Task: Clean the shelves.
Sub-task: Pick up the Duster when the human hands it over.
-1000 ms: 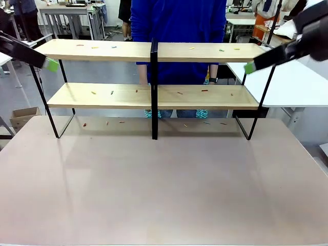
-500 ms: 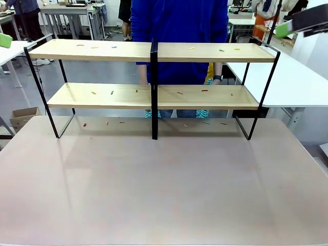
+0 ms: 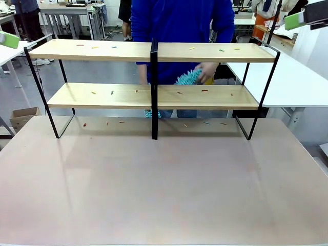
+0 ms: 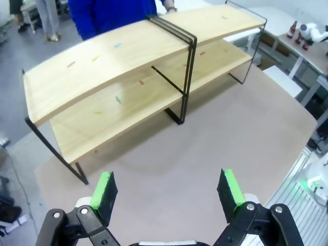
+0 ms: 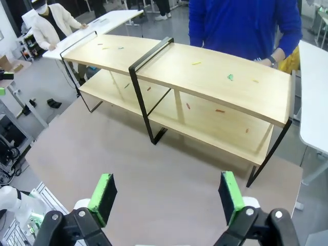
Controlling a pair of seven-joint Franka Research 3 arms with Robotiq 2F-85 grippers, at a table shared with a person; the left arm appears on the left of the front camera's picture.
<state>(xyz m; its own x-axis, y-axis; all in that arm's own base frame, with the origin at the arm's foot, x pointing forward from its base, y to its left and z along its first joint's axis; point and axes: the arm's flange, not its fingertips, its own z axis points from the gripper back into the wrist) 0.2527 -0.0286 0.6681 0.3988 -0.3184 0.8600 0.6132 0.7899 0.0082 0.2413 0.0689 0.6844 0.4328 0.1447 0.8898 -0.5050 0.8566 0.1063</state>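
Across the far part of the desk [image 3: 164,195] the shelves [image 3: 97,96] are set broadside, the two boards divided by a black centre post [image 3: 154,87]. Small coloured scraps [image 3: 111,93] are scattered over both boards on either side of the centre post, and a few more are seen on the desk beneath the lower board; these are judged to be what must be cleared. Behind the shelves, just right of the centre post and at a height between the two boards, a fluffy teal duster [image 3: 188,78] is held in a person's hand [image 3: 207,73]. It is judged to be there either for wiping the lower board or for being offered across. The left end effector [image 4: 167,188] is held high and well to the left of the centre post, out beyond the end of the upper board. Its green pads are spread wide apart and nothing is gripped between them. The right end effector [image 5: 166,190] is likewise held high and well to the right of the centre post, fingers parted, nothing between them. Both are held well apart from the shelves, on the robot's side, and the boards are looked down on from there. This stand-off pose is judged to leave the space around the centre post free for the person's hand and the duster. Neither board is touched by either end effector.
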